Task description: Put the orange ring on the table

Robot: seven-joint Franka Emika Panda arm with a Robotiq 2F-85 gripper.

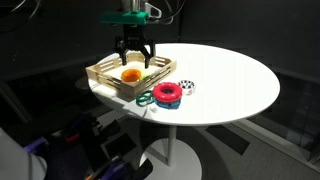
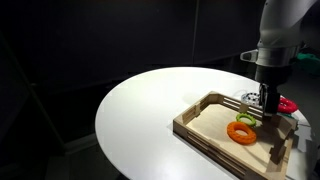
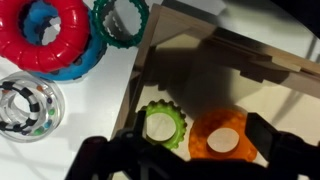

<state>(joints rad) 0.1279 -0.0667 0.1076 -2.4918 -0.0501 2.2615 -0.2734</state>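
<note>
The pincer [image 1: 135, 60] hangs spread wide, gripping nothing, and the orange ring [image 3: 225, 140] lies flat straight beneath it, at lower centre-right of the wrist view (round, so no axis to favour). A green ring [image 3: 162, 126] sits just beside it inside the wooden tray [image 3: 260, 70]. The tabletop [image 1: 230, 80] lies beyond the tray's rim.

Seemingly a lab: black backdrop [image 2: 90, 35] around a white table [image 1: 230, 80].
</note>
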